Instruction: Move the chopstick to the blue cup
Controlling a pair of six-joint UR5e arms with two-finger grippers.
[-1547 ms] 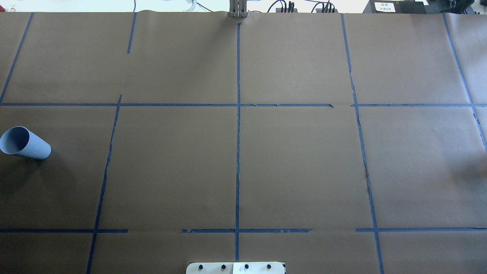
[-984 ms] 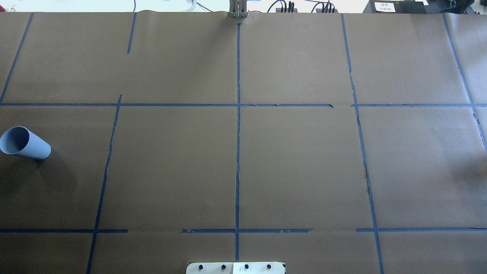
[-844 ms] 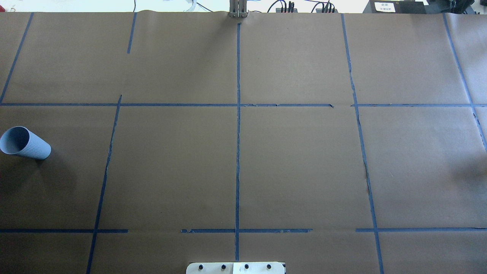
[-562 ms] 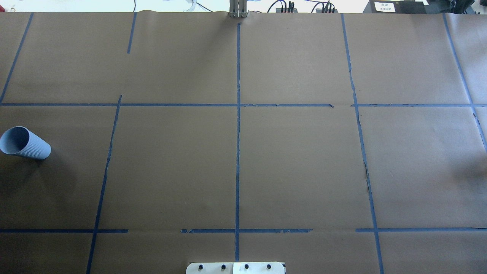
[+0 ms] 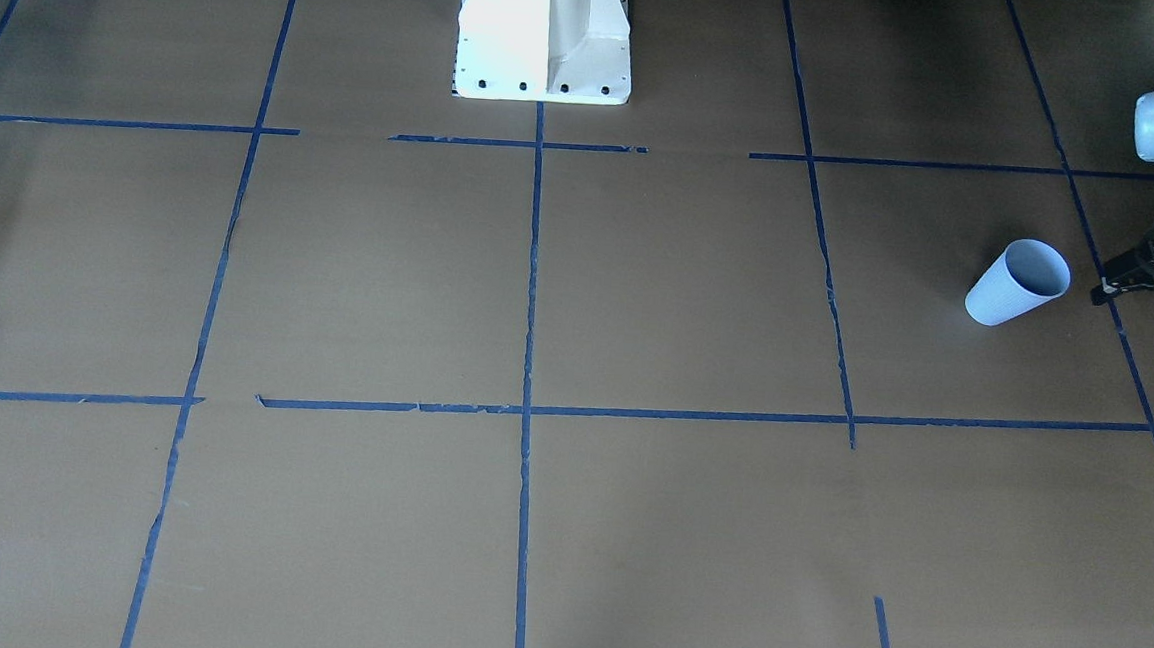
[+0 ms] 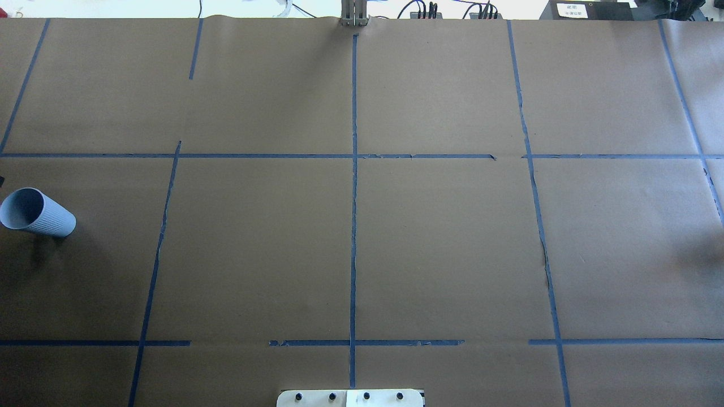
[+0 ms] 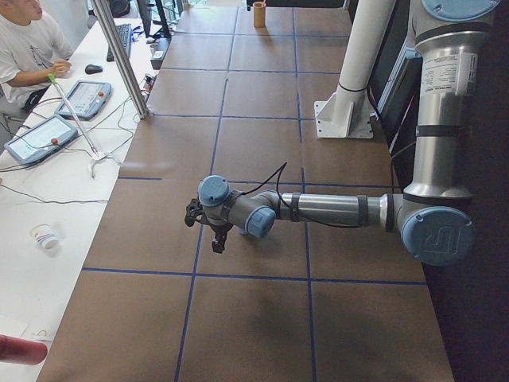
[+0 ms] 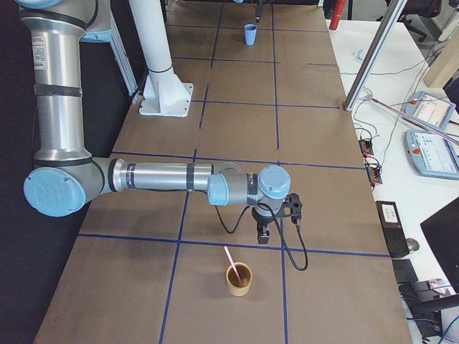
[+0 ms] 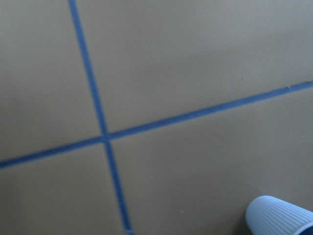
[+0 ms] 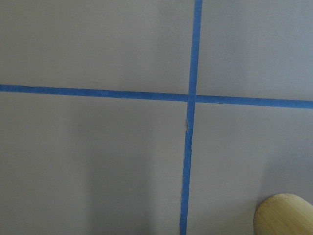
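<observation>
The blue cup (image 5: 1018,283) stands upright near the table's end on my left, and shows too as the blue cup (image 6: 35,212) and, far off, the blue cup (image 8: 249,34). The salmon-pink chopstick (image 8: 229,256) leans inside a tan bamboo cup (image 8: 239,279) at the opposite end. My right gripper (image 8: 263,236) points down just beside that bamboo cup, a little above the table; it is open. My left gripper (image 7: 217,243) hangs close to the blue cup, which sits at the lower right as the blue cup (image 9: 281,218); this gripper is also open.
Brown paper with dark blue tape lines (image 6: 353,186) covers the table. The white robot base (image 5: 545,32) stands at the table's middle edge. A person (image 7: 28,48) sits at a side desk with teach pendants (image 7: 40,137). The bamboo cup's rim (image 10: 286,215) shows under the right wrist.
The blue cup has not moved. The shadow beside it has shifted, and a dark sliver has appeared at the overhead view's left edge above the cup.
</observation>
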